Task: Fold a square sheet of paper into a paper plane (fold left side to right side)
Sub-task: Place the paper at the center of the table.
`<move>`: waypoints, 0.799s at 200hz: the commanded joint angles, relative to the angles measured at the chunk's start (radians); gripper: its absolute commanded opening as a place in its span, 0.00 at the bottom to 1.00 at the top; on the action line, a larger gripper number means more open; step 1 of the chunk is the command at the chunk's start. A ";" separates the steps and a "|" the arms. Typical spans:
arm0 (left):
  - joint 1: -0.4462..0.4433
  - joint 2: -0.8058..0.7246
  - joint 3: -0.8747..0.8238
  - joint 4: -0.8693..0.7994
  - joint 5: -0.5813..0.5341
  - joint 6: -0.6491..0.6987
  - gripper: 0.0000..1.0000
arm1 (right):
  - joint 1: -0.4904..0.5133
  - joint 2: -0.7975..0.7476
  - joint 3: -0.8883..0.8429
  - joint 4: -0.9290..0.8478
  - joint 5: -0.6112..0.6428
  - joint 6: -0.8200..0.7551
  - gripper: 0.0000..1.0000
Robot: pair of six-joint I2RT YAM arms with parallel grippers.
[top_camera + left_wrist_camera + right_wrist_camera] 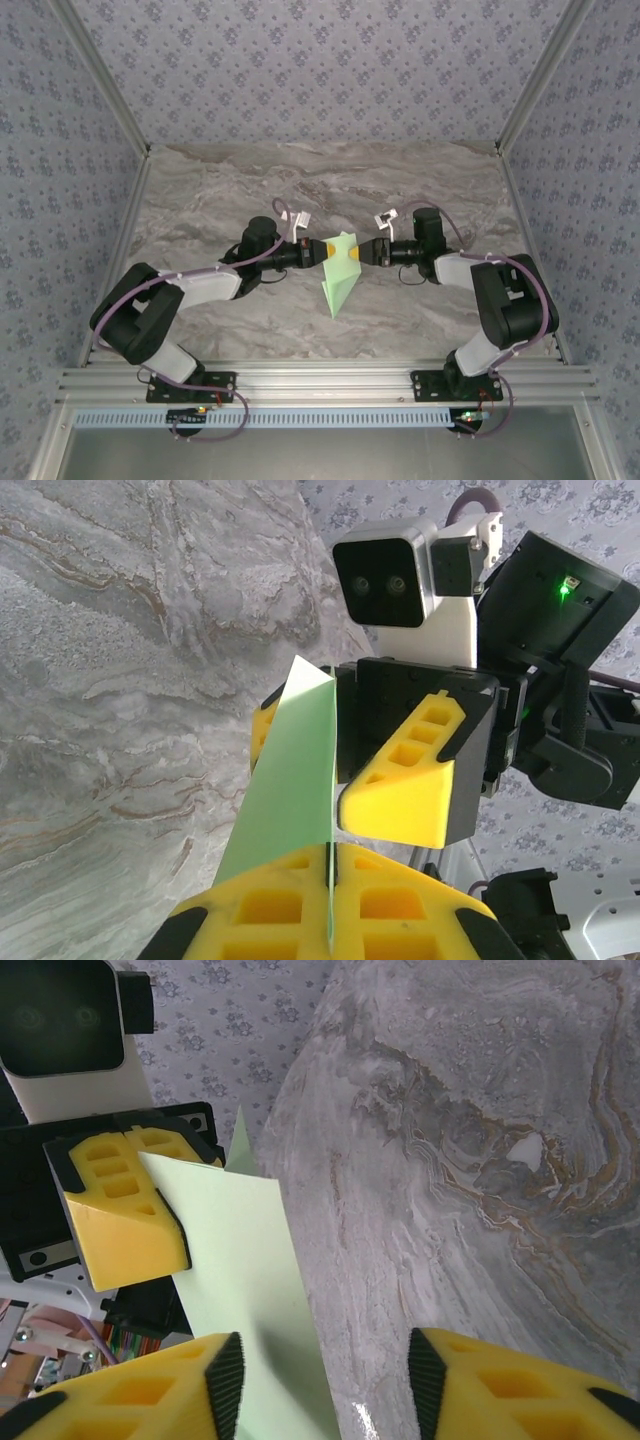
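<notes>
From the overhead camera I see both arms stretched toward the middle of the table [200, 190], wrists facing each other. The folded sheet of paper [338, 285] is held up between them. It is pale mint green and folded into a narrow wedge. The wide end is up at the fingers and the point aims at the near edge of the table. I can't tell whether that point touches the marbled surface.

The left fingers [260, 910] are closed tight on the paper. On the left wrist camera the two yellow pads meet with the sheet's edge pinched in the seam between them, and the sheet stands edge-on above them.

The right fingers [500, 1390] are apart. On the right wrist camera there is a clear gap between them with the table visible through it. The paper lies in that gap, close against the finger on the left of the picture and well off the other one. On the left wrist camera the right fingers sit one on each side of the sheet, not pressed together.
</notes>
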 commanded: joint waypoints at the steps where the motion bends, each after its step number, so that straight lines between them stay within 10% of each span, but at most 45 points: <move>1: 0.002 0.007 0.001 0.061 0.024 -0.008 0.02 | 0.007 0.011 0.015 0.018 -0.036 0.003 0.42; 61: 0.013 0.044 0.001 -0.001 -0.002 0.033 0.04 | 0.004 -0.031 0.033 -0.205 0.014 -0.102 0.05; 112: 0.061 0.016 0.066 -0.335 -0.115 0.212 0.61 | 0.006 -0.058 0.080 -0.507 0.148 -0.128 0.00; 160: -0.027 -0.242 0.090 -0.667 -0.346 0.384 0.70 | 0.003 -0.025 0.119 -0.633 0.281 0.036 0.00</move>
